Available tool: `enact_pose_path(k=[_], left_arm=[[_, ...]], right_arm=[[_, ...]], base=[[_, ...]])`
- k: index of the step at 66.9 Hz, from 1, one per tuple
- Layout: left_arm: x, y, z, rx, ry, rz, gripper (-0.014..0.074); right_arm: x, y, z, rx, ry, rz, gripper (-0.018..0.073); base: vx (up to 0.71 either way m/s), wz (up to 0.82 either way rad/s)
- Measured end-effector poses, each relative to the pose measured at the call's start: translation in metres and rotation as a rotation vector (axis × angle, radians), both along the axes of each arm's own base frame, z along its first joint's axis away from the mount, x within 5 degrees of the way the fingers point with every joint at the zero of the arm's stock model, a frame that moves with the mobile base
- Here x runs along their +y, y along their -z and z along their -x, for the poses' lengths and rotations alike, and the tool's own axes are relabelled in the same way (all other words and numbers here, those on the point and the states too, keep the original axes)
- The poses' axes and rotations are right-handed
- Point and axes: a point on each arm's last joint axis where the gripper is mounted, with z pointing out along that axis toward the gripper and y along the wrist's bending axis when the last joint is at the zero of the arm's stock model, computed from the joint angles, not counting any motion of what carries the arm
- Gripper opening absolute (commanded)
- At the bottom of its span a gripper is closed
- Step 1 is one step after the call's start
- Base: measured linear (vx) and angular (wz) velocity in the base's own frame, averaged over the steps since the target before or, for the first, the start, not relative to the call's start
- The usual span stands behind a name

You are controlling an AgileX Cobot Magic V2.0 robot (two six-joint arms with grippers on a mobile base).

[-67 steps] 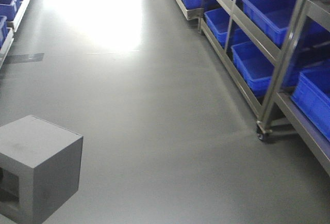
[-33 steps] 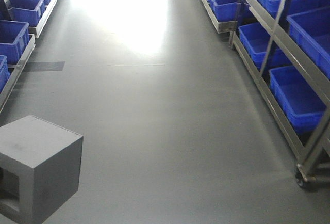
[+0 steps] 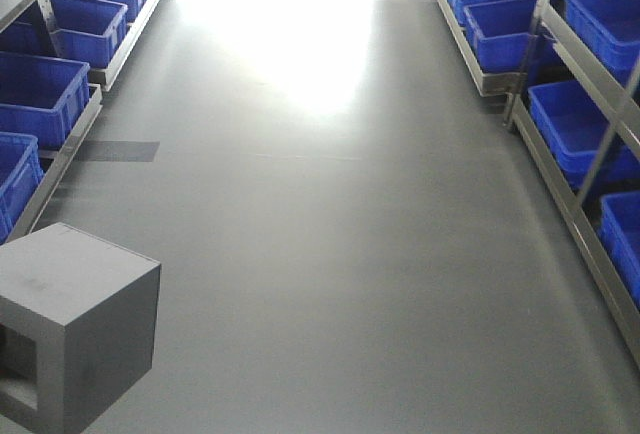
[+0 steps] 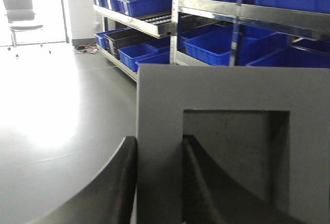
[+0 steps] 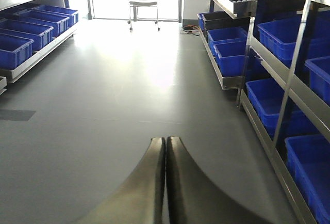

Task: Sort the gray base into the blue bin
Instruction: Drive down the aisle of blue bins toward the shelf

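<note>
Now the aisle is faced squarely after turning, gray base clamped by left gripper, right gripper pressed together empty, drop into flanking blue bins judged pending.

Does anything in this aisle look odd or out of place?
Little. One black bin sits among the blue bins on a rack, and a dark rectangular patch marks the gray floor beside the other rack. Nothing looks spilled or toppled.
</note>
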Motion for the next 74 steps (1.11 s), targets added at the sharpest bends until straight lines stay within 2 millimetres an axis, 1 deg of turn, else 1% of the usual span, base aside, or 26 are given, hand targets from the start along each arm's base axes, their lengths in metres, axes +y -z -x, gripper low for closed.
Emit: enact_pose_path(k=[40, 74], left_arm=[[0.0, 0.0, 0.0, 0.0, 0.0, 0.0, -0.0007], [0.0, 0.0, 0.0, 0.0, 0.0, 0.0, -0.0007]], right_arm=[[0.0, 0.0, 0.0, 0.0, 0.0, 0.0, -0.0005], [0.0, 0.0, 0.0, 0.0, 0.0, 0.0, -0.0005]], base=[[0.53, 0.12], [0.5, -0.09]])
